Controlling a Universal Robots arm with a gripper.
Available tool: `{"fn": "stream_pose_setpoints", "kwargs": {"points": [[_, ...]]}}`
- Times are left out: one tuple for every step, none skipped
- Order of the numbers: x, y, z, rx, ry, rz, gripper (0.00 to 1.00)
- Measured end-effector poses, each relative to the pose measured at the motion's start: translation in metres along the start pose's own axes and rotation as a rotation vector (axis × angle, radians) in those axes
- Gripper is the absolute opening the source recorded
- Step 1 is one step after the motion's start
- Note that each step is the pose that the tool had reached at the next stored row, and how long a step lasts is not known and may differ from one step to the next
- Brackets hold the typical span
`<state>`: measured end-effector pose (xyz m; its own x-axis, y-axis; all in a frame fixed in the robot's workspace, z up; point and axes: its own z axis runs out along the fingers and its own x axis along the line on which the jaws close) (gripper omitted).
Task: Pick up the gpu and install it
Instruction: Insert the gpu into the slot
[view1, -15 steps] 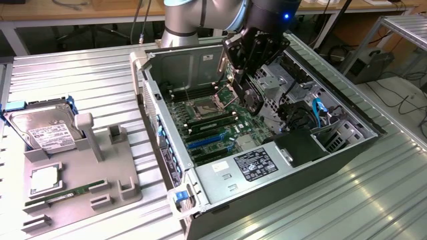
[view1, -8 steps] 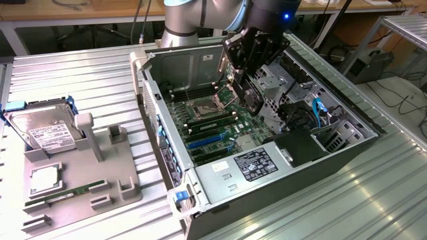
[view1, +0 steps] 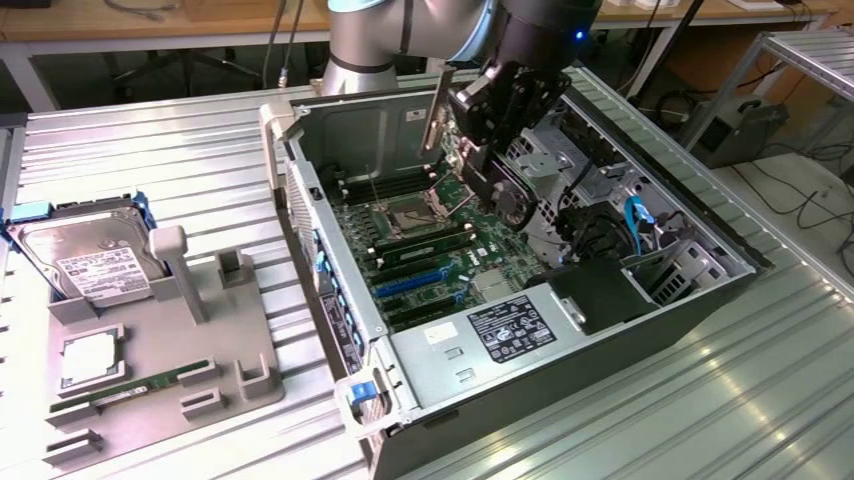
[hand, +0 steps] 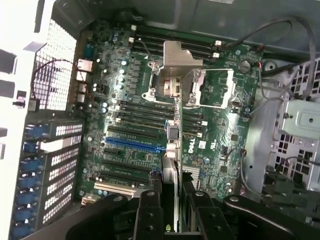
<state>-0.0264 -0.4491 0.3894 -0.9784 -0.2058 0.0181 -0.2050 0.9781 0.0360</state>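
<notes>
Gripping the gpu (hand: 171, 132) edge-on, the hand (hand: 172, 202) hangs above the motherboard (hand: 130, 132), blue cable (view1: 633, 222) alongside.

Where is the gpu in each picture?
Exterior view: the gpu hangs under the gripper, above the open computer case.
Wrist view: the gpu is seen edge-on, a thin strip between the gripper's fingers.
Shared landmark: the blue slot on the motherboard.

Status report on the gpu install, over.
Gripper shut on gpu. It hangs over motherboard, not seated. Nothing visible between them.
</notes>
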Motion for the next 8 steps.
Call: {"fn": "stream_pose_setpoints", "kwargs": {"points": [[0.0,0.0,0.0003,0.0004,0.0007,-0.02,0.26],[0.0,0.0,0.0006,0.0008,0.0014,-0.04,0.26],[0.0,0.0,0.0009,0.0011,0.002,-0.058,0.26],[0.0,-0.0001,0.0013,0.0015,0.0029,-0.084,0.26],[0.0,-0.0001,0.0016,0.0019,0.0035,-0.102,0.26],[0.0,-0.0001,0.0022,0.0024,0.0046,-0.132,0.26],[0.0,-0.0001,0.0026,0.0029,0.0054,-0.155,0.26],[-0.0001,-0.0001,0.0035,0.0035,0.0068,-0.193,0.26]]}}
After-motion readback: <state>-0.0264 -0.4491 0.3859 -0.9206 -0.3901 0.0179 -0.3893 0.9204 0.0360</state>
